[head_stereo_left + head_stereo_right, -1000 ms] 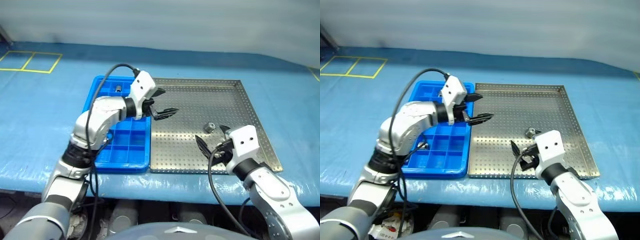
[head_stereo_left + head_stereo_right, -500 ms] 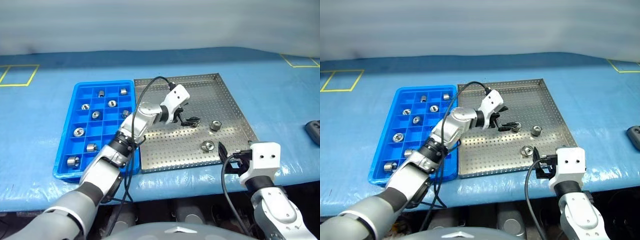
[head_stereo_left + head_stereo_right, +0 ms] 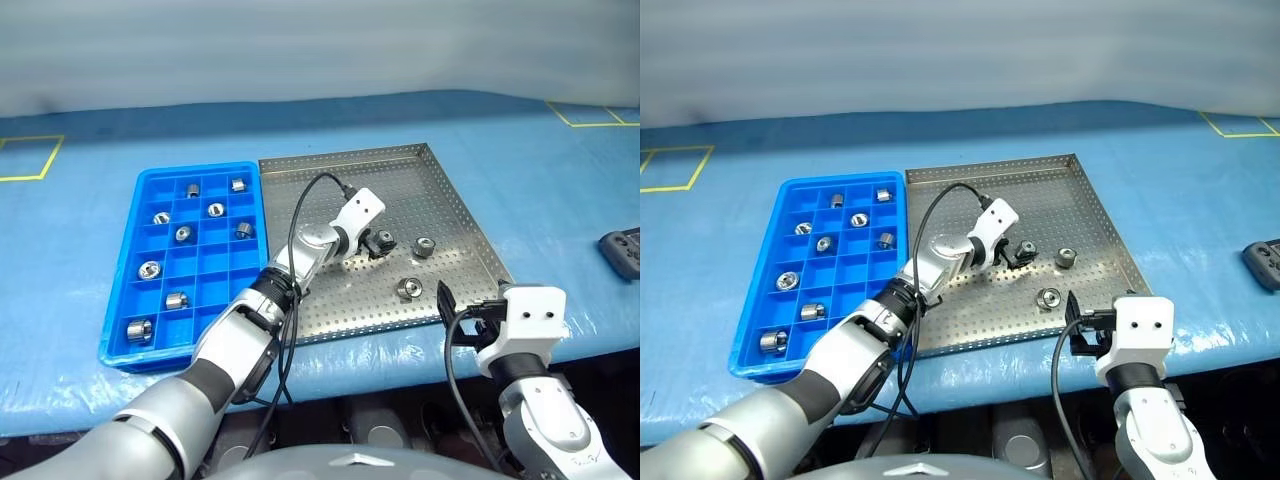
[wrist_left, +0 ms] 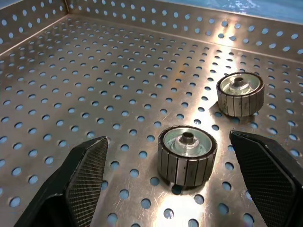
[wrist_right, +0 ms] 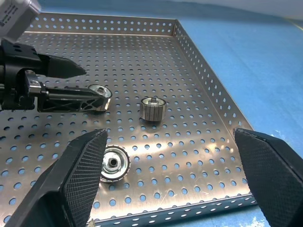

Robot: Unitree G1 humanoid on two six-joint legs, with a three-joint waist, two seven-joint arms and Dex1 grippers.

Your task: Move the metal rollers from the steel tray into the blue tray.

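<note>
the left gripper (image 4: 165,184) fingers stand spread and empty, the nearest of the metal rollers (image 4: 187,154) upright between them, hole upward, on the steel tray (image 4: 71,71); a second roller (image 4: 240,93) lies just beyond; the right gripper (image 5: 170,179), also spread, hangs farther off

A dark object (image 3: 622,251) on the far right of the table is cut off by the edge — too small to identify. The left gripper (image 5: 71,85) partly hides one roller (image 5: 101,97) on the steel tray (image 5: 208,104).
</note>
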